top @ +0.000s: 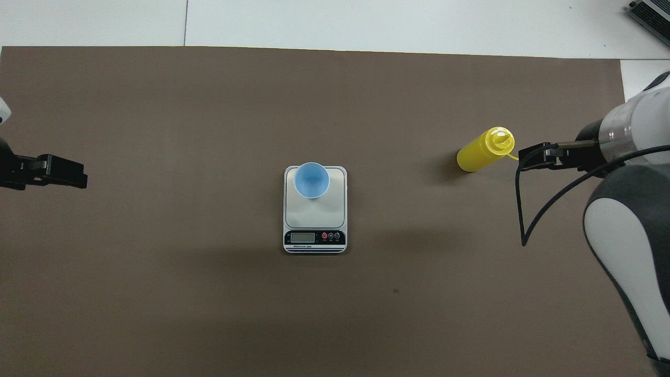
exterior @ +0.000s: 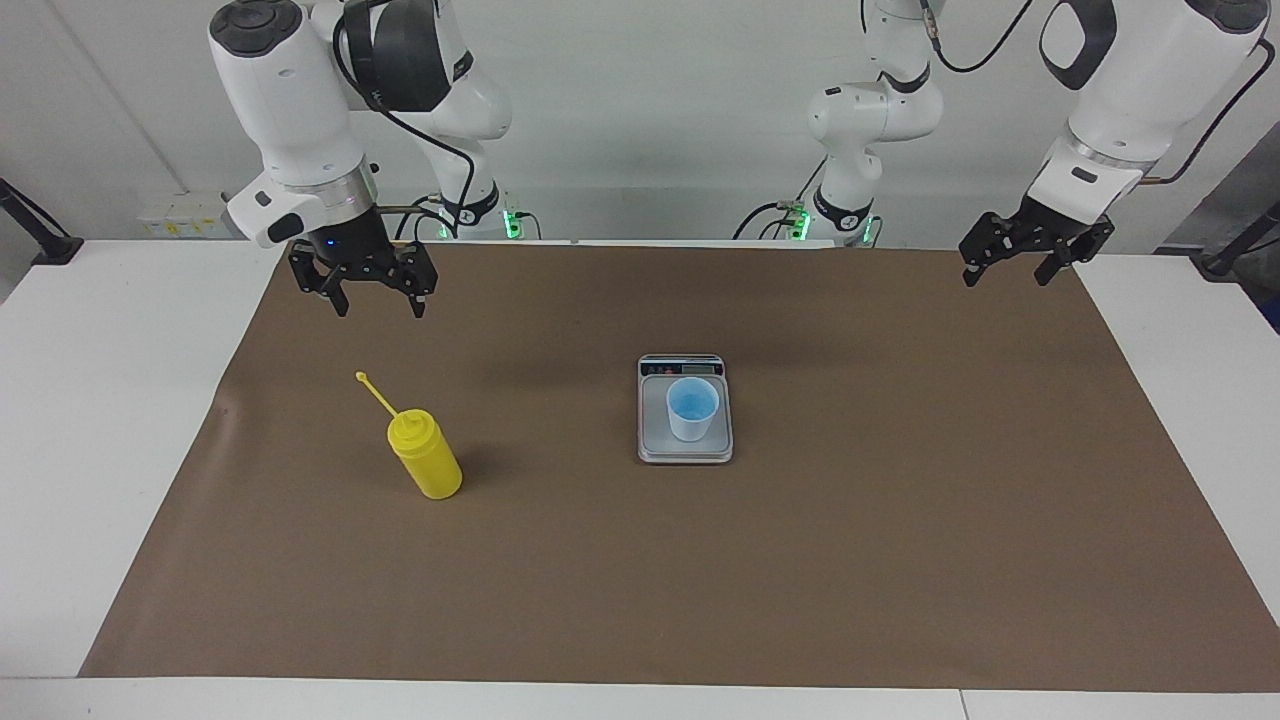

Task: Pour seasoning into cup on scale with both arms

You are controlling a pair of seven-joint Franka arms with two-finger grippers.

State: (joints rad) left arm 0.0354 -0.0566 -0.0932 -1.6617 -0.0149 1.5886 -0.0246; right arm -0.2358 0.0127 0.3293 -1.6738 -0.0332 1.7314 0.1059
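Yellow squeeze bottle [exterior: 425,457] upright on brown mat [exterior: 850,560], blue cup [exterior: 692,408] on kitchen scale [exterior: 685,452], right gripper [exterior: 362,293] spread wide above mat, left gripper [exterior: 1030,258] waiting, jaws apart, both empty

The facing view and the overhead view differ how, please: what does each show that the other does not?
Only the facing view shows both arms' bases, the wall, and both open hands raised above the mat: the right hand up over the mat on the robots' side of the yellow bottle, the left hand waiting at the left arm's end.

Only the overhead view shows the scale's display face-on.

Both show the upright bottle, the blue cup on the scale, and the brown mat.
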